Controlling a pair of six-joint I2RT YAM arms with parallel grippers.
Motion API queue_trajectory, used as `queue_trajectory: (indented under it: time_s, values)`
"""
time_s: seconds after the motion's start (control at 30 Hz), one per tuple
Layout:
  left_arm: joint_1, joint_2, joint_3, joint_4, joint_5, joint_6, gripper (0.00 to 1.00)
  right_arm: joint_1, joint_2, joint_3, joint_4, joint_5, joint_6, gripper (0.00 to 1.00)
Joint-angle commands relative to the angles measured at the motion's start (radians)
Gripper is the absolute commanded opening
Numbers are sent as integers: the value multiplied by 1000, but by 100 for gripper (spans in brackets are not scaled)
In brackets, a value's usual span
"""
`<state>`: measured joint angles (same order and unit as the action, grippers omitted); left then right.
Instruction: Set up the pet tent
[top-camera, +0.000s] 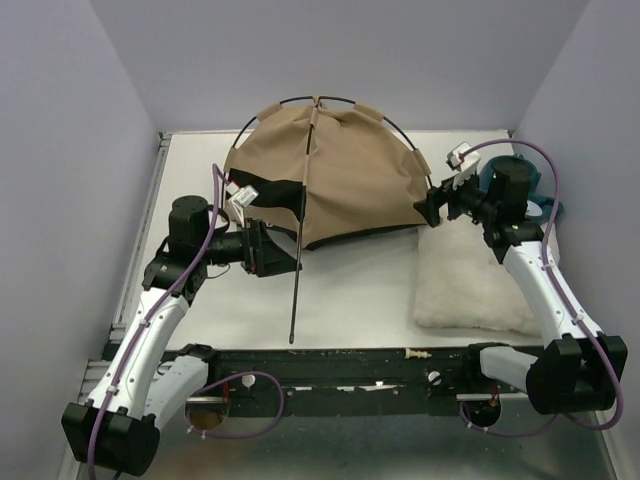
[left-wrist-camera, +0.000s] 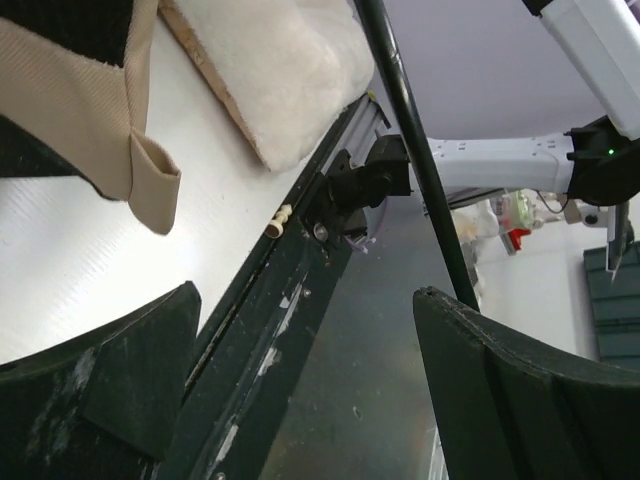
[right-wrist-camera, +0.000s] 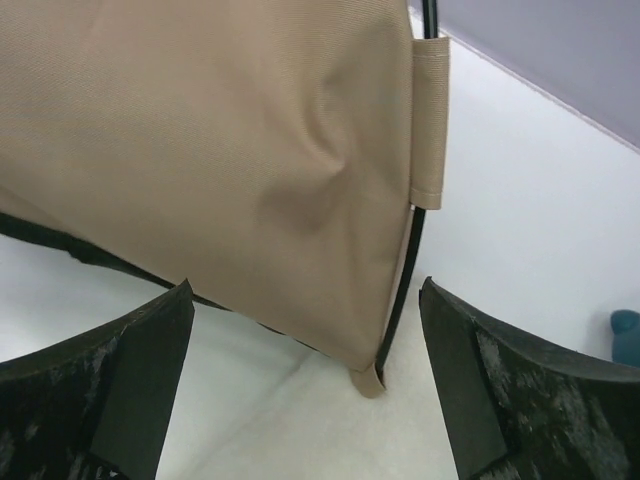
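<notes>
My right pincer (right-wrist-camera: 305, 295) is spread, the tent's (right-wrist-camera: 230, 150) bottom corner between its fingers (right-wrist-camera: 120, 380), touching neither. My left pincer (left-wrist-camera: 305, 295), also spread, sits beside the tent's pole (left-wrist-camera: 412, 150).

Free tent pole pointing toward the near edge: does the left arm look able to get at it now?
Probably yes. The left gripper is open, and the pole passes close by one of its fingers with nothing between them. The tent fabric hangs off to the other side.
</notes>
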<state>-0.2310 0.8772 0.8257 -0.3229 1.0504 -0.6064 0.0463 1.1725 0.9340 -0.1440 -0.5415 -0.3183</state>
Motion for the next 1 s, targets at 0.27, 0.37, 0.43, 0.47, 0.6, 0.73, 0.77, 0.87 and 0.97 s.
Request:
queue_trajectory:
  time_s: [0.27, 0.37, 0.43, 0.47, 0.6, 0.73, 0.77, 0.87, 0.97]
  values:
    - [262, 3, 101, -759, 431, 492, 99, 52, -39, 50, -181, -244, 64, 100]
    - [259, 13, 113, -936, 534, 598, 99, 121, -106, -39, -120, -201, 53, 100]
    - [256, 6, 150, -1016, 548, 692, 99, 167, -132, -81, -95, -189, 53, 100]
    - [256, 2, 167, -1044, 554, 718, 99, 194, -138, -93, -91, -184, 54, 100]
    - [254, 17, 210, -1187, 554, 824, 97, 271, -154, -126, -69, -150, 65, 100]
    - [254, 17, 205, -1177, 530, 804, 92, 319, -159, -142, -29, -94, 87, 100]
    - [254, 26, 195, -1177, 513, 794, 91, 325, -157, -141, -25, -81, 88, 100]
    - [254, 87, 173, -1177, 508, 790, 87, 331, -146, -136, -22, -61, 93, 100]
    - [234, 190, 242, -1180, 508, 830, 85, 333, -139, -133, -22, -48, 84, 100]
